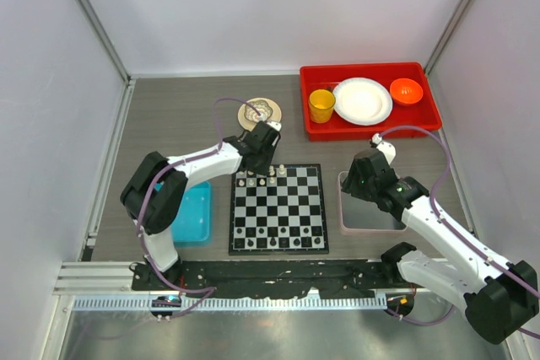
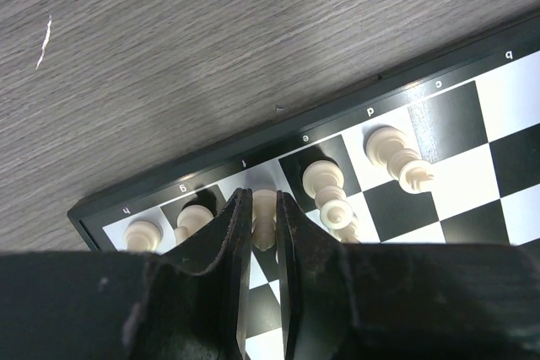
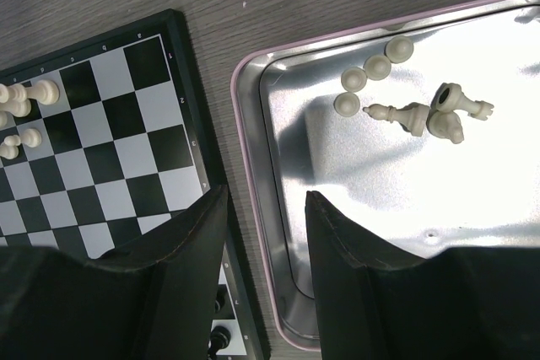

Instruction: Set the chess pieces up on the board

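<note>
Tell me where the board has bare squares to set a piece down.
Bare on the board: far row right of the cream chess pieces, and the middle rows. Crowded: the far-left corner, where the left gripper grips one.

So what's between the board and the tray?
Just a bare strip of table. The right wrist view shows it: the board and tray don't touch.

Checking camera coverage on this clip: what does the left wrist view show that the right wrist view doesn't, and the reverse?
Left wrist only: the left end effector closed on a cream piece standing in the edge row of the board. Right wrist only: the right end effector, open and empty, over the rim of a metal tray holding loose pieces. Both: the board, standing cream pieces on it, and the grey table.
</note>
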Controlling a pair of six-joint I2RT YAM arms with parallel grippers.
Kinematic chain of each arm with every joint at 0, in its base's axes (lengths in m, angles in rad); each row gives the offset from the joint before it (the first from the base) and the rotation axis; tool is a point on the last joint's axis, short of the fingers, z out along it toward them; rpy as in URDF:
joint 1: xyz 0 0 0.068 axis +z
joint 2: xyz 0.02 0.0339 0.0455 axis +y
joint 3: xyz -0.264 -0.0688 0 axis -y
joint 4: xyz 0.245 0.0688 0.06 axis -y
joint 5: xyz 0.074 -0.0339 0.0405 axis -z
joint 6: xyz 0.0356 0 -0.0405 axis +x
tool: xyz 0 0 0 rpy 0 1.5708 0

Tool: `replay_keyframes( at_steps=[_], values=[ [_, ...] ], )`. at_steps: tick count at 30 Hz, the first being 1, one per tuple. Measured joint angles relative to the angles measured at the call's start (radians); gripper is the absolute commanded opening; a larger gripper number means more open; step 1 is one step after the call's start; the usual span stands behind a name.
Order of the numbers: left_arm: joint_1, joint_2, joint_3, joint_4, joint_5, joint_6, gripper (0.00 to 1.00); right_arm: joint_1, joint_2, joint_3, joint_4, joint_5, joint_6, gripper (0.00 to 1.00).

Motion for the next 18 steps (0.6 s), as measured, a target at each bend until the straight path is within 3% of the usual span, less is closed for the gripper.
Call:
replay_keyframes(
  at_steps=[9,18],
  values=[
    [0.000,0.003,0.002,0.000,-0.006,0.001,0.20,0.000,0.000,-0.001,0.000,0.001,0.000,0.48],
    [0.000,0.004,0.004,0.000,-0.006,0.001,0.26,0.000,0.000,-0.002,0.000,0.001,0.000,0.48]
  ],
)
